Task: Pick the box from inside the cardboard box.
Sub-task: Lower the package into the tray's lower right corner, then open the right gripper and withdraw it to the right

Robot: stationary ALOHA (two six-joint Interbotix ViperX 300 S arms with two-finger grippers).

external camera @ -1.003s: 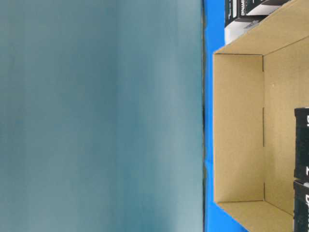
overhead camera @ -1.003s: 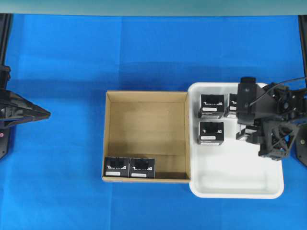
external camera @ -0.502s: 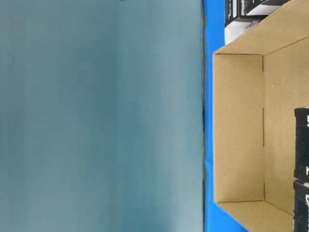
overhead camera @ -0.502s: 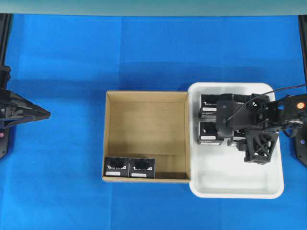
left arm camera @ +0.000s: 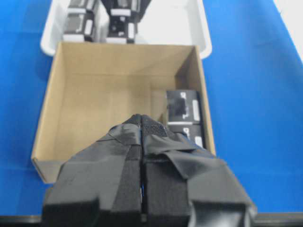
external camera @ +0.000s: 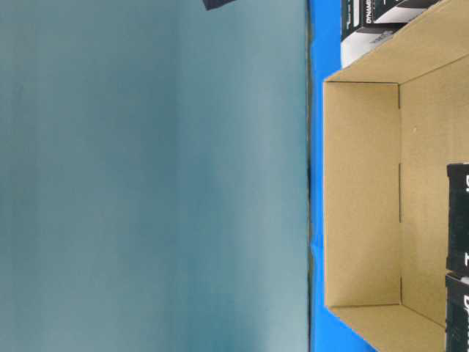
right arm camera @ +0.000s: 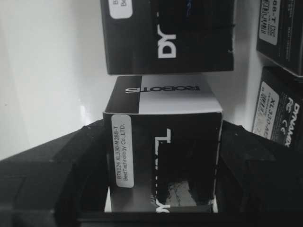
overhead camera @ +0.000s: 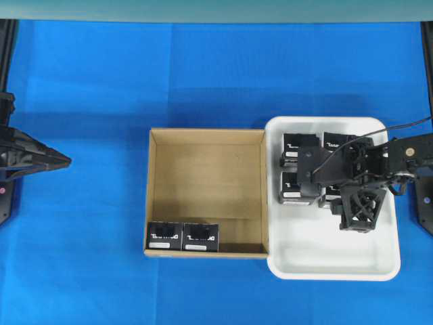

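Right gripper [right arm camera: 163, 198] clamped on a small black cuboid box [right arm camera: 163, 146], low over the white rounded plastic tray [overhead camera: 338, 267] at centre right, probably for set-down. Left gripper [left arm camera: 142, 127] pressed together, parked at left edge. Two black boxes [overhead camera: 183, 236] left in the brown corrugated cardboard box [overhead camera: 203, 176], lower-left corner.

Blue table [overhead camera: 203, 74] with brown cardboard box [overhead camera: 154, 196] touching white tray [overhead camera: 338, 267] on its right

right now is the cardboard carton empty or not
Not empty: two black boxes sit side by side along one wall of the carton.
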